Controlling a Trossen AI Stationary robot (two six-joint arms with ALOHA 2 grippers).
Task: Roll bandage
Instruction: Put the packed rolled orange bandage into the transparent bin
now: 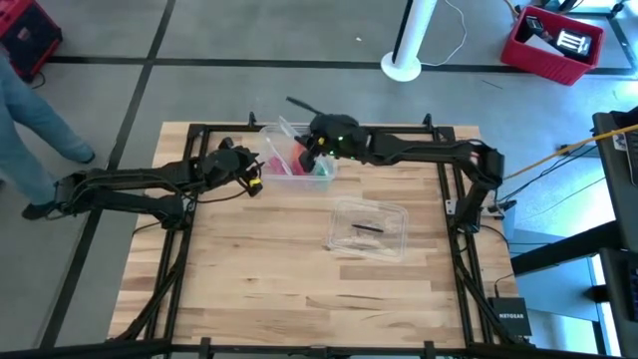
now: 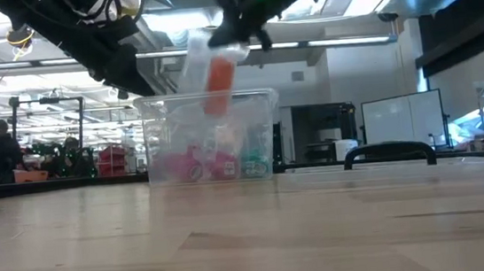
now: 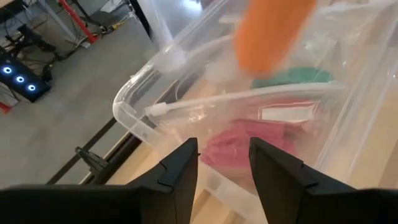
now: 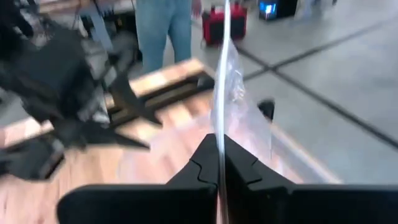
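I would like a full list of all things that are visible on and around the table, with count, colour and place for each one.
bandage: one, bright orange, inside a clear wrapper held above the box
plastic wrapper: one, clear, pinched by the right gripper
plastic box: one, clear, pink and green contents, far side of the table
plastic lid: one, clear, flat on the table centre
table: one, light wood, black frame
red crate: one, on the floor, far right
white pole base: one, on the floor behind the table
person: one, blue trousers, standing at far left
left gripper: open, at the box's rim
right gripper: shut on the wrapper, above the box
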